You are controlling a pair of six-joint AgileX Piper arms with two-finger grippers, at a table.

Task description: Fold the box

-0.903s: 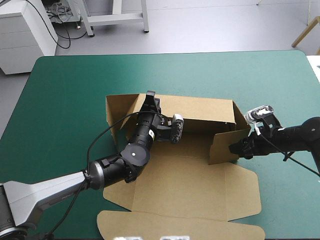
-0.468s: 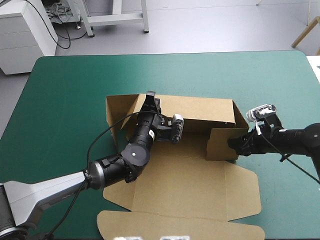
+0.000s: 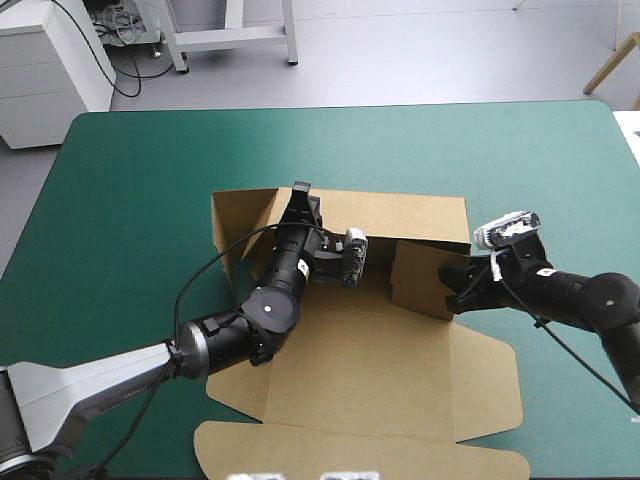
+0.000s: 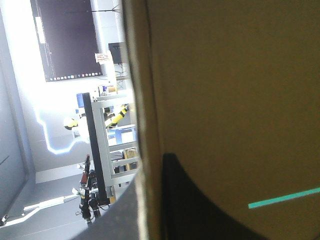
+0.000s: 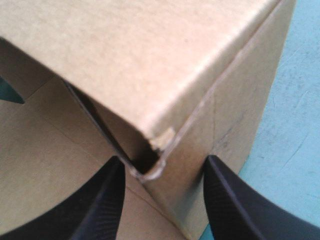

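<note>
Found the brown box (image 3: 370,360) half raised on the teal-green surface (image 3: 130,170): back wall up, near flaps flat. Gripped that wall with the clenched left pincer (image 3: 300,198). Straddled an upright side flap with the released right pincer (image 3: 453,290).

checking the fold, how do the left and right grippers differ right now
The left gripper is shut on the box, pinching the top edge of the far wall; the right gripper is open, its fingers astride the corner of a raised side flap. The left reaches across the box's base, the right from beyond its right side. Both are at upright brown board.
</note>
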